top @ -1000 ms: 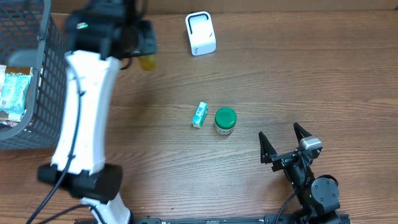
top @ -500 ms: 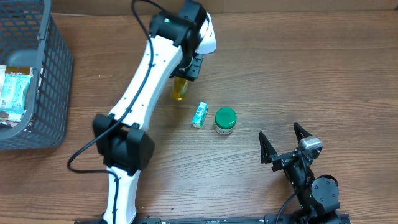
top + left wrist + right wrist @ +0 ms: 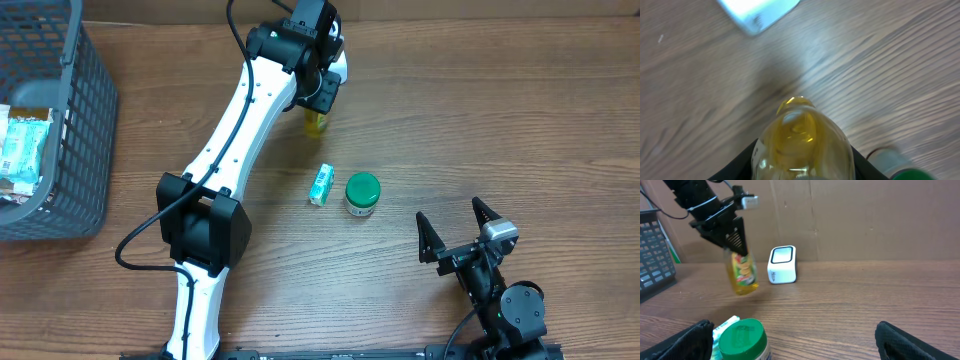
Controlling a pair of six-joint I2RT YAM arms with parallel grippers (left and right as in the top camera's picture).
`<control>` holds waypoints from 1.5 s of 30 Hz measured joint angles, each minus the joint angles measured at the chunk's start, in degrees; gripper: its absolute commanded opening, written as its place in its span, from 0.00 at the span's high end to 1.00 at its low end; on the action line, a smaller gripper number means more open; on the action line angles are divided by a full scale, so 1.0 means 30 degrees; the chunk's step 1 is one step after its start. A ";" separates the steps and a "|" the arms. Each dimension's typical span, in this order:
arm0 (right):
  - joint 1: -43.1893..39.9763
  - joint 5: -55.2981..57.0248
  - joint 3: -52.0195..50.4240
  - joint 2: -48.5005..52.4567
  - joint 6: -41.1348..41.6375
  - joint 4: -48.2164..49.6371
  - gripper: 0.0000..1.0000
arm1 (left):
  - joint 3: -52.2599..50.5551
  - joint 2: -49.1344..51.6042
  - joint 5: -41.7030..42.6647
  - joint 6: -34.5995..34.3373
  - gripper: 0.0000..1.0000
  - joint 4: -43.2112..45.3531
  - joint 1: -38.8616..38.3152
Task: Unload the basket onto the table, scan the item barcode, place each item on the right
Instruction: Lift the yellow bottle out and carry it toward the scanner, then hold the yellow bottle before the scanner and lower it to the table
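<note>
I stand at a brown wood-grain table (image 3: 500,120). Four things lie on it: a grey wire basket (image 3: 85,120) at my far left, a white scanner (image 3: 782,265) by the far edge, and, near the middle, a teal box (image 3: 321,185) just beside a green-lidded jar (image 3: 362,194).

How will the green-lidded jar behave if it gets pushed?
The jar looks squat and stands upright, so it would probably slide rather than tip. Its body is round, so once knocked over it could roll. Pushed toward the carton close beside it, it would likely shove that small box along.
</note>
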 measured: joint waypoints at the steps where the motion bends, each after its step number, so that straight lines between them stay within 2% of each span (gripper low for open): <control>1: 0.0000 0.0000 0.0000 0.0000 0.0000 -0.0007 0.00 | 0.0000 0.0000 0.0364 0.0073 0.57 0.0270 -0.0007; 5: 0.0000 0.0000 0.0000 0.0000 -0.0007 0.0000 0.00 | 0.0000 0.0000 0.1851 0.0131 0.57 0.0801 -0.0138; 10: 0.0000 0.0000 0.0000 0.0000 0.0000 0.0007 0.00 | -0.0036 0.0000 0.1916 -0.0401 0.57 0.1173 -0.0940; 15: 0.0000 0.0000 0.0000 0.0000 0.0000 0.0000 0.00 | -0.0073 0.0000 0.0597 -0.1341 0.57 0.1530 -0.2419; 25: 0.0000 0.0000 0.0000 0.0000 -0.0007 0.0007 0.00 | -0.0262 0.0000 -0.1209 -0.5457 0.55 0.2375 -0.4809; 33: 0.0000 0.0000 0.0000 0.0000 0.0000 -0.0007 0.00 | -0.2900 0.0000 -0.2900 -0.8123 0.51 0.4641 -0.5705; 37: 0.0000 0.0000 0.0000 0.0000 -0.0007 -0.0007 0.00 | -0.3432 0.0000 -0.3271 -0.8765 0.51 0.5413 -0.5770; 42: 0.0000 0.0000 0.0000 0.0000 0.0000 0.0000 0.00 | -0.3672 0.0000 -0.3563 -0.9063 0.39 0.5544 -0.5770; 45: 0.0000 0.0000 0.0000 0.0000 -0.0007 0.0000 0.00 | -0.3679 0.0000 -0.3672 -0.9122 0.42 0.5544 -0.5770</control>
